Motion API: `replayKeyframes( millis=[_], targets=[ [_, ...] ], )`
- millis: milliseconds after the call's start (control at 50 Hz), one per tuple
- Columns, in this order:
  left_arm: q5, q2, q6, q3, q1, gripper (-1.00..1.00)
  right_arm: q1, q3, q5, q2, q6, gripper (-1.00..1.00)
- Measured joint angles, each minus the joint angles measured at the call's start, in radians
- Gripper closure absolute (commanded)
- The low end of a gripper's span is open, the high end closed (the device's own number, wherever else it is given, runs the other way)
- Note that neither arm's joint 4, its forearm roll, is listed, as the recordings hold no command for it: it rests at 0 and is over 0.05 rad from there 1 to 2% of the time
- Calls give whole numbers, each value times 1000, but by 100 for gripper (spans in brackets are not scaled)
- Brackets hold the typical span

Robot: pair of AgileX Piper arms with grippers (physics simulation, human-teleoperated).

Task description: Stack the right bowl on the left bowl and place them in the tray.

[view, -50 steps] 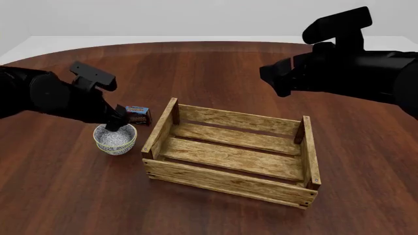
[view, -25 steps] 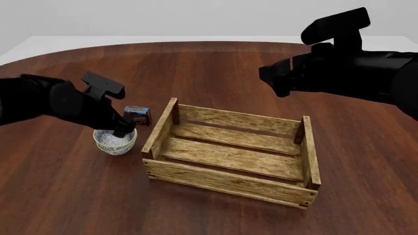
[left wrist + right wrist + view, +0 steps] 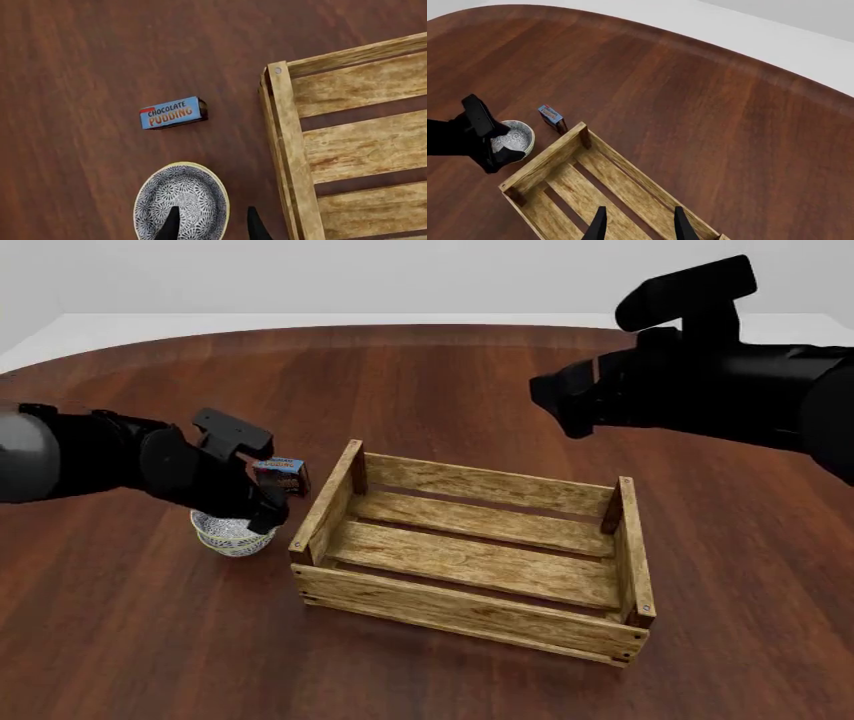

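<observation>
Left gripper (image 3: 263, 517) above bowl (image 3: 230, 533) rim — beside tray (image 3: 474, 556)

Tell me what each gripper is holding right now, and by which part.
The left gripper is open above the bowl's rim, holding nothing. The right gripper is open, holding nothing.

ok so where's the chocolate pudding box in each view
Left wrist view: pudding box lies on bare table, between the bowl and the picture's top.
Front view: box sits left of the crate, partly behind the left gripper.
Right wrist view: box stands beside the crate's corner.
Shared landmark: the crate's corner post.
</observation>
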Motion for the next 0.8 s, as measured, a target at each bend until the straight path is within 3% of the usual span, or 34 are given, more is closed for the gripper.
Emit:
replayKeyframes(
  millis=[760,780,800],
  targets=[
    [-105,115,-44,41,-16,-100,0,0,-2,4,-3,-100],
    [-106,116,-45,42,-16,100,0,0,-1,4,-3,-100],
    [-108,117,-45,42,-15,100,0,0,-1,4,-3,-100]
  ],
)
